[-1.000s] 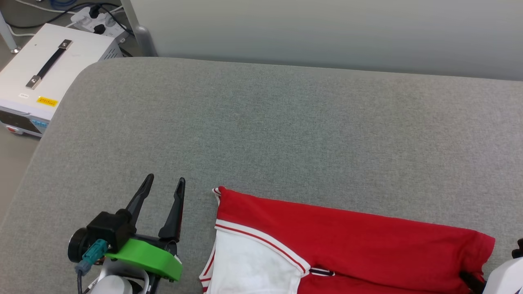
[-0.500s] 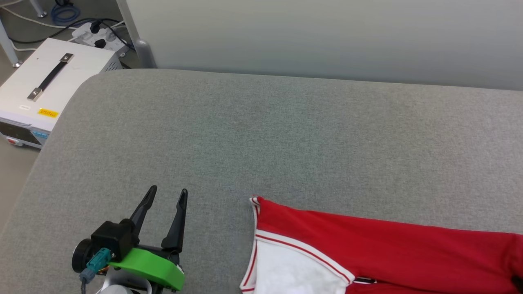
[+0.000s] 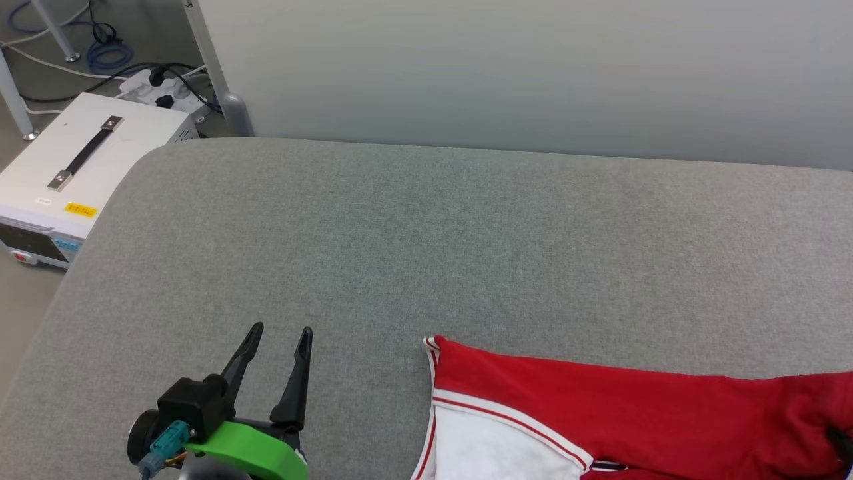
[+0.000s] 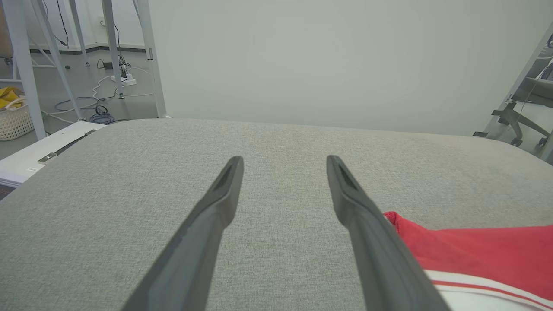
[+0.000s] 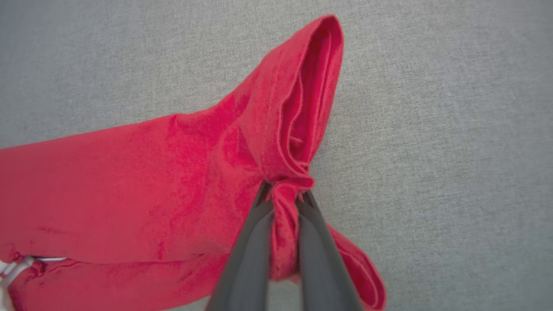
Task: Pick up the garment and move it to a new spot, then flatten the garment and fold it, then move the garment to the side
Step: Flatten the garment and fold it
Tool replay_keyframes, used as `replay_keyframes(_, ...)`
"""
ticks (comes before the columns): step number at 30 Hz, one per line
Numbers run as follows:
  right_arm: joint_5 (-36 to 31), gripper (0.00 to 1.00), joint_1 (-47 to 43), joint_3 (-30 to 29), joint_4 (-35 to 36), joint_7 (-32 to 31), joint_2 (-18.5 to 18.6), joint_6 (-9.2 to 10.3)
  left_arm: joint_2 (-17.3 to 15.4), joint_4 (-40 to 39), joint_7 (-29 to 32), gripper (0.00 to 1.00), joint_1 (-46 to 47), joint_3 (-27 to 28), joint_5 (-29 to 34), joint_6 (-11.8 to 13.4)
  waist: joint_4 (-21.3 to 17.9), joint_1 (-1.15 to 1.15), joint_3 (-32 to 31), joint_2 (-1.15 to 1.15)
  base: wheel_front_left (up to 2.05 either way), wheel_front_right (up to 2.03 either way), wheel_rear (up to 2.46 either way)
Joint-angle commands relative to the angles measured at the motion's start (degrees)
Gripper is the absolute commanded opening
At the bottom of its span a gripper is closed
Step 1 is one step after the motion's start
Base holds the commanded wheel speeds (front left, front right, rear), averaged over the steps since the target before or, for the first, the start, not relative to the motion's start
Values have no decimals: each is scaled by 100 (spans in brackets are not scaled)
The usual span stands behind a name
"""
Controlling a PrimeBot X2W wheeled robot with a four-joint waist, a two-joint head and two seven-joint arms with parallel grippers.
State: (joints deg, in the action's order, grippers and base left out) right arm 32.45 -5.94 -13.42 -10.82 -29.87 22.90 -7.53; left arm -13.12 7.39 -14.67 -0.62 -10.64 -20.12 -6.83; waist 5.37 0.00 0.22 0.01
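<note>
Rightward across the grey worktop [image 3: 426,240] the garment [image 3: 600,407] has slid, away from the left claw [image 3: 281,329], which hovers spread wide and empty. The right claw [image 5: 285,192] pinches a bunched red fold. On the floor at the left stand a white handled box [image 3: 86,167], a power strip [image 3: 160,90], and a woven basket [image 4: 15,125] holding something yellow.

Red T-shirt with white sleeve [image 3: 620,413] flat on grey fabric-topped counter [image 3: 466,233], near right. Left pincer [image 3: 281,329] over counter, left of shirt, apart from it. Right pincer [image 5: 285,192] at shirt's right end, nipping bunched cloth. White metal box with black handle [image 3: 86,167] on floor, beyond counter's far-left corner.
</note>
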Motion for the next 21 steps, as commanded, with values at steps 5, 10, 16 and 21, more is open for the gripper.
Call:
replay_keyframes(5, -33, 0, -283, 298, 794, -273, -291, 4, 60, 27, -33, 100, -172, 62, 34, -36, -2, 0, -175, -1, 0, 0, 0)
replay_keyframes(10, -37, 0, -409, 655, 1460, -650, -650, 4, 85, 48, -33, 100, -207, 77, 42, -44, 36, 0, -259, -1, 0, 0, 0)
replay_keyframes(16, -54, 0, -417, 1108, 1898, -1064, -1277, 4, 114, 54, -33, 100, -234, 135, 42, -50, 116, 0, -308, -1, 0, 0, 0)
replay_keyframes(21, -3, 0, -283, 1580, 1903, -1198, -1805, 4, 123, 80, -33, 100, -229, 152, 39, -55, 207, 0, -319, -1, 0, 0, 0)
